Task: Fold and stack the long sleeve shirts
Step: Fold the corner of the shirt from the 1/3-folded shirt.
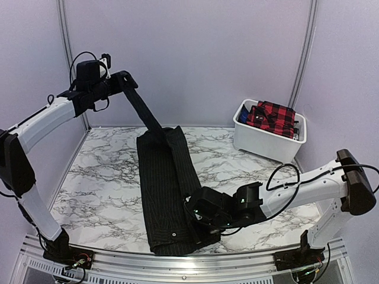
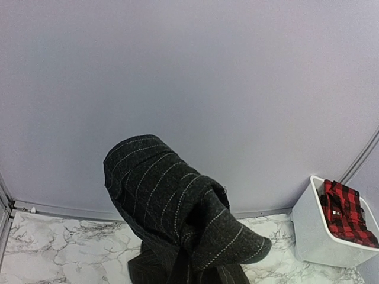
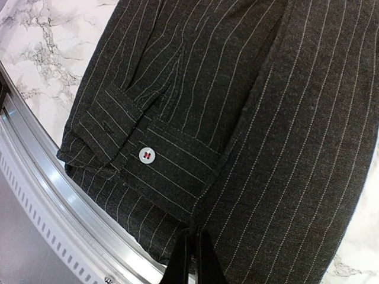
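Two grippers hold a long shirt, one at each end.

The black pinstriped cloth shirt [image 1: 160, 189] lies in a long strip on the white marble table [image 1: 100, 177], running from the near edge to the far side. The right gripper [image 1: 194, 220] is low at the near end, by the cuff with the small white button [image 3: 146, 155]. Its jaws are pressed together and seem to pinch the hem. The left gripper [image 1: 126, 80] is high up at the far left. Cloth hides its jaws, but a sleeve runs tight from the strip's far end up to it, so it seems to be pinching it. The sleeve slants away to the left of the strip, so I think it must next swing right and down along the strip. The left arm is the one to do that. A red-and-black plaid shirt [image 1: 272, 116] sits in a white plastic bin [image 1: 260, 145] at the far right.
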You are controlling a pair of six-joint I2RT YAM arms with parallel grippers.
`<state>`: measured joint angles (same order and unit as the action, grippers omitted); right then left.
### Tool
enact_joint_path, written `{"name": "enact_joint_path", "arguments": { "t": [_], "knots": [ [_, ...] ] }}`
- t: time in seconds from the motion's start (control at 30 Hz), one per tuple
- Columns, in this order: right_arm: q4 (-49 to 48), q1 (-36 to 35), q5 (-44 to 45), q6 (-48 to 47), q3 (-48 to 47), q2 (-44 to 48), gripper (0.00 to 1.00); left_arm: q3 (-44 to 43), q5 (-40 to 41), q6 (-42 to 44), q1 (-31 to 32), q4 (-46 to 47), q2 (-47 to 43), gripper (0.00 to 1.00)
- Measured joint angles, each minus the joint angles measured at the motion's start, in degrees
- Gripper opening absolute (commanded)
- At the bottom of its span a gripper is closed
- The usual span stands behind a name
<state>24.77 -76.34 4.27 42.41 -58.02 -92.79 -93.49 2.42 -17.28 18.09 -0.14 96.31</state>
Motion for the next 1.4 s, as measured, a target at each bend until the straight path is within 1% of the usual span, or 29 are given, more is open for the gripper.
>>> {"name": "enact_joint_path", "arguments": {
  "t": [0.23,0.37,0.6,0.83,1.0,1.03,1.13,1.2,1.23,1.3,1.4],
  "knots": [
    [-0.79,0.00,-1.70,-0.02,1.75,-0.07,0.00,10.01,1.18,0.83,0.00,0.61,-0.79,0.00],
    [-1.75,0.00,-2.54,-0.22,1.84,-0.55,0.00,13.44,1.55,0.76,0.00,0.48,-0.79,0.00],
    [-1.97,0.00,-2.73,-0.44,1.84,-1.16,0.00,14.82,1.36,0.24,0.00,0.39,-2.05,0.00],
    [-1.88,0.00,-2.64,-0.42,1.84,-1.36,0.00,14.80,0.46,0.17,0.00,1.70,-8.37,0.00],
    [-1.92,0.00,-2.54,-0.39,1.84,-1.86,0.00,16.37,0.17,0.15,0.00,3.37,-10.43,0.00],
    [-1.95,0.00,-2.49,-0.39,1.84,-1.86,0.05,17.57,0.20,0.07,0.00,3.72,-10.82,0.00],
    [-1.95,0.00,-2.40,-0.09,1.84,-1.86,0.28,21.18,0.15,-0.39,0.00,3.89,-11.10,0.00],
    [-1.88,0.00,-2.21,0.00,1.84,-1.66,0.38,23.56,0.13,-0.72,0.00,3.78,-11.08,0.00],
    [-1.62,0.00,-2.01,-0.22,1.84,-1.31,0.41,24.52,0.13,-0.92,0.00,3.76,-11.06,0.00],
    [-1.25,0.00,-1.42,-0.31,1.81,0.00,0.41,25.73,0.15,-1.38,0.00,3.74,-10.95,0.00],
    [-0.35,0.02,0.59,-0.28,1.81,3.43,0.32,25.88,0.17,-1.73,0.00,3.82,-10.60,0.00]
  ]
}}
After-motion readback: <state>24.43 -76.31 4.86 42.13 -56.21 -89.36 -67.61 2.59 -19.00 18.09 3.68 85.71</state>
